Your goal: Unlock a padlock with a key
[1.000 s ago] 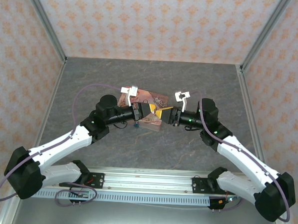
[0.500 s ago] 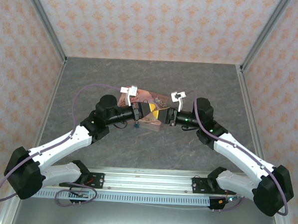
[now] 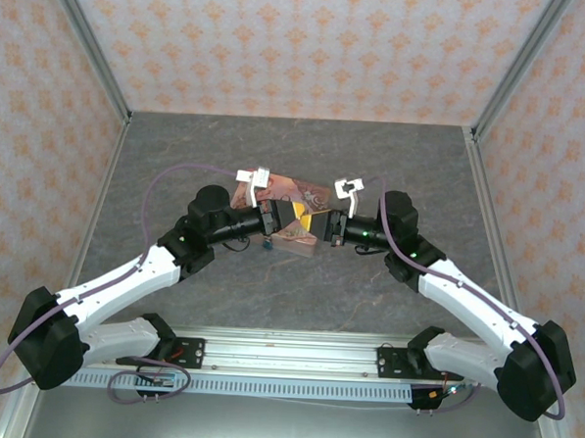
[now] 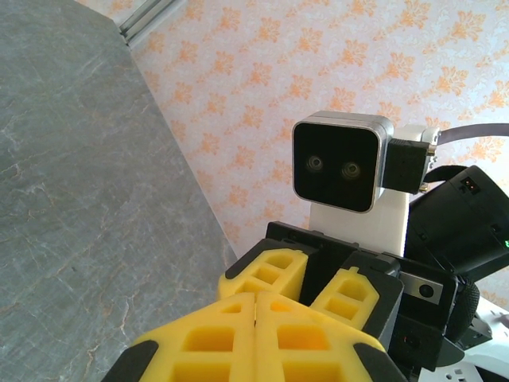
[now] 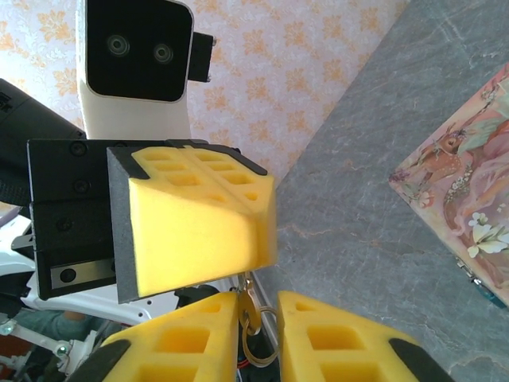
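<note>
Two grippers with yellow foam pads meet tip to tip above the pink illustrated rectangular tin (image 3: 309, 193), at the middle of the grey stone-patterned table (image 3: 306, 151). The left gripper (image 4: 256, 307) is clenched, its pads pressed flat together. A small brass-coloured key on a thin wire ring (image 5: 250, 306) hangs just under its tips and seems to be pinched in their seam, though the seam itself is hidden. The right gripper (image 5: 258, 318) has its pads a narrow gap apart on either side of that ring, and I cannot tell whether they grip it.

The tiny teal-blue padlock with a small silvery shackle (image 3: 268, 243) hangs from the clasp on the tin's near side, under the left arm's wrist and apart from both sets of pads.

The padlock looks hard, smooth and very light, so it will likely swing as soon as a key pushes on it. It should be held across the flat sides of its body, leaving the shackle and the keyhole end free; foam pads should bite well there. The key is thin and stiff, so it is best pinched flat on its head with the blade sticking out straight. The loose ring can swing and catch.
</note>
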